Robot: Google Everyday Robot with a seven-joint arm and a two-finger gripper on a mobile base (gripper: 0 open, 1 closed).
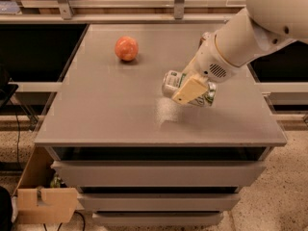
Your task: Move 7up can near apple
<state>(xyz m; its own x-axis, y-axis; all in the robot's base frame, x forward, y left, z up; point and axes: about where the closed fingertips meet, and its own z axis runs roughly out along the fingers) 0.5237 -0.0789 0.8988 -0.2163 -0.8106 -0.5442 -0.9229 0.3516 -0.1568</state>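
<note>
Where the robot's white arm [250, 37] reaches in from the upper right, its hand [188, 88] sits over the right half of the grey counter [106, 114], about midway between the far and near edges. The hand is clamped on the 7up can [169, 82], which is on its side with one silver end facing left. One tan finger [191, 88] crosses the front of the can.

The apple [126, 48] sits alone toward the far left corner, well apart from the can. Bare counter runs between the two. More open surface lies along the whole near edge and down the left side. The right edge is fairly close to the hand.

The second finger is hidden behind the can, and the can's markings show on both sides of the front finger. The can hangs just above the counter. The arm blocks part of the far right corner and is cut off by the picture's top and right sides. Drawers [159, 174] show below the near edge, and a cardboard box [45, 206] is partly cut off at the lower left.
</note>
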